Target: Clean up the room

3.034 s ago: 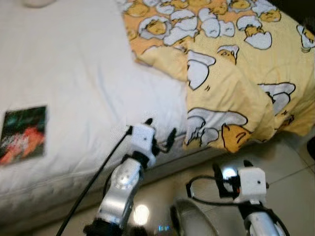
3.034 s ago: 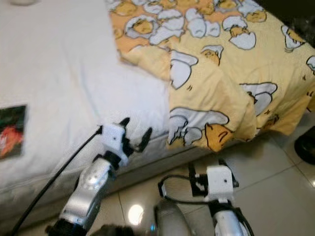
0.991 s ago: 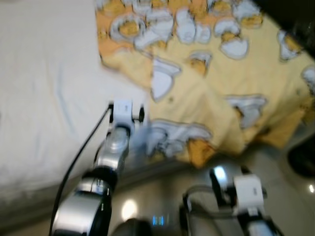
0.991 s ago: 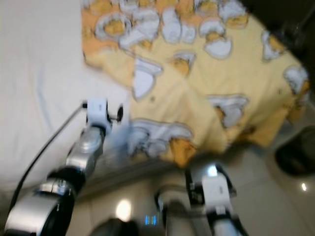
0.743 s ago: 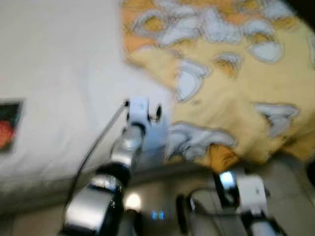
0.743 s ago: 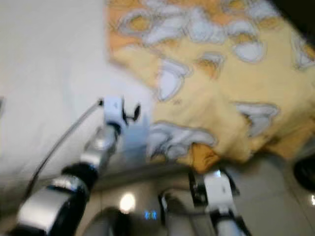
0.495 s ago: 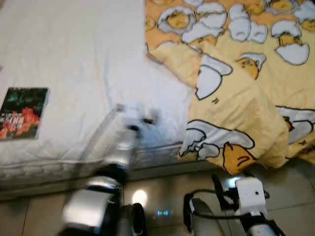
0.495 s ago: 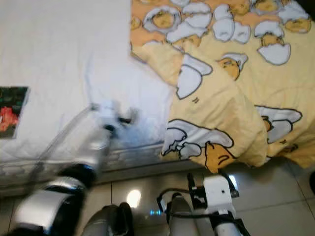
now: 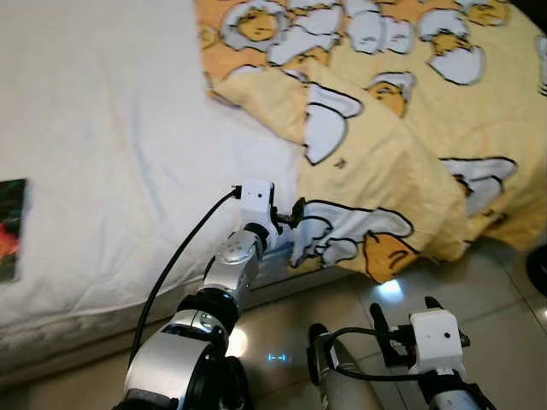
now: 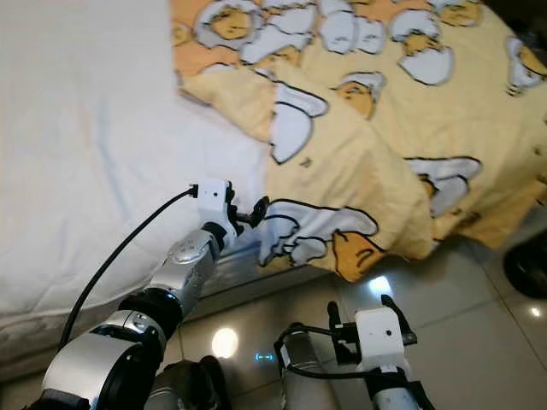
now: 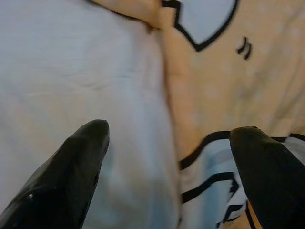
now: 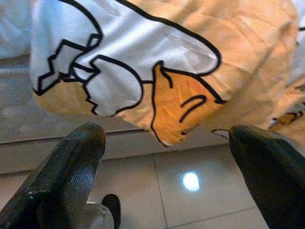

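Yellow blanket (image 9: 402, 128), egg-chick print, rumpled over upper right, corner draping off the white mattress (image 9: 102, 154). My left gripper (image 9: 286, 213), jaws apart, at its lower-centre edge. Right gripper (image 9: 402, 316), jaws apart, bottom right above floor.

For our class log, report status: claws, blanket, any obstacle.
Left claw open at the yellow blanket's edge on the white bed. Right claw open, high over the floor. Blanket corner hangs off the bed, not gripped. Nothing in the way.
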You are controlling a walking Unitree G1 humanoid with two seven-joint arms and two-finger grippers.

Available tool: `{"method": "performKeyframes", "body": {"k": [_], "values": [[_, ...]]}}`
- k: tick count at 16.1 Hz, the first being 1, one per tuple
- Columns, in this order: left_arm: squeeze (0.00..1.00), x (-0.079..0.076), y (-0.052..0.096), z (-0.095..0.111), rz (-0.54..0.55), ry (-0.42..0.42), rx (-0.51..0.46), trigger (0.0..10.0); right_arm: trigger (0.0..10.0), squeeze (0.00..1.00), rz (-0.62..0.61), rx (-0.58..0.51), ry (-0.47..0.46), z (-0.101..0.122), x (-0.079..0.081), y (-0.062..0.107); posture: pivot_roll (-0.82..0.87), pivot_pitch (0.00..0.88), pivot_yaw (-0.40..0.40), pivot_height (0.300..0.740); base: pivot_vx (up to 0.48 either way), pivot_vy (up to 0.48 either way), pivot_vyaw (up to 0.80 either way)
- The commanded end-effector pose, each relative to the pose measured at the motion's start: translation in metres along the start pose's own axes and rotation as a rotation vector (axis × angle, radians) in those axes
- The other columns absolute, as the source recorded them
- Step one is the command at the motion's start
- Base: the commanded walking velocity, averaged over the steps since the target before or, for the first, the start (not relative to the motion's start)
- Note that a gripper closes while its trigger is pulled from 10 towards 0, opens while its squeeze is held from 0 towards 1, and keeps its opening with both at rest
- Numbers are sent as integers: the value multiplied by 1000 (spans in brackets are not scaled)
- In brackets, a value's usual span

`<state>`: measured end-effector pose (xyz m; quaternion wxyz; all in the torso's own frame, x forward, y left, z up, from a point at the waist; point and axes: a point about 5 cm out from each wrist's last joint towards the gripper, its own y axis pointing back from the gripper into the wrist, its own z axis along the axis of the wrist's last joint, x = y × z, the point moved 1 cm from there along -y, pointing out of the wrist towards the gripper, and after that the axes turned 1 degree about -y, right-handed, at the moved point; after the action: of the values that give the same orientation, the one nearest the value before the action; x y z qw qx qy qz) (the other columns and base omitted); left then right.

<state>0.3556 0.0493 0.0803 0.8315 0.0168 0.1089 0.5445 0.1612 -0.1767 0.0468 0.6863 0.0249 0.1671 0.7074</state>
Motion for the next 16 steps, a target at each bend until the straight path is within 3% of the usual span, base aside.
{"method": "performKeyframes", "body": {"k": [1,4,5,7,9,16], "values": [[0,-3,4,-16,-8,-63,63,10000,10000,0,-1,28,-11,-5,0,2,-360,230,40,719,0,0,-788],[0,-9,7,-22,-13,-104,67,10000,10000,0,8,17,-7,-3,1,1,-360,233,37,719,0,0,0],[0,-16,10,-30,-28,-172,79,10000,10000,0,5,19,-4,-4,1,2,-354,236,37,719,0,0,0],[0,-21,14,-42,-18,-216,117,10000,10000,0,5,24,-2,-6,2,2,-354,236,37,719,0,0,0],[0,-13,14,-41,101,-175,119,10000,10000,0,5,22,0,-5,1,2,-355,247,31,719,0,0,0],[0,-28,7,-34,81,-139,100,10000,10000,0,6,22,8,-5,0,3,-365,256,28,719,0,0,0]]}}
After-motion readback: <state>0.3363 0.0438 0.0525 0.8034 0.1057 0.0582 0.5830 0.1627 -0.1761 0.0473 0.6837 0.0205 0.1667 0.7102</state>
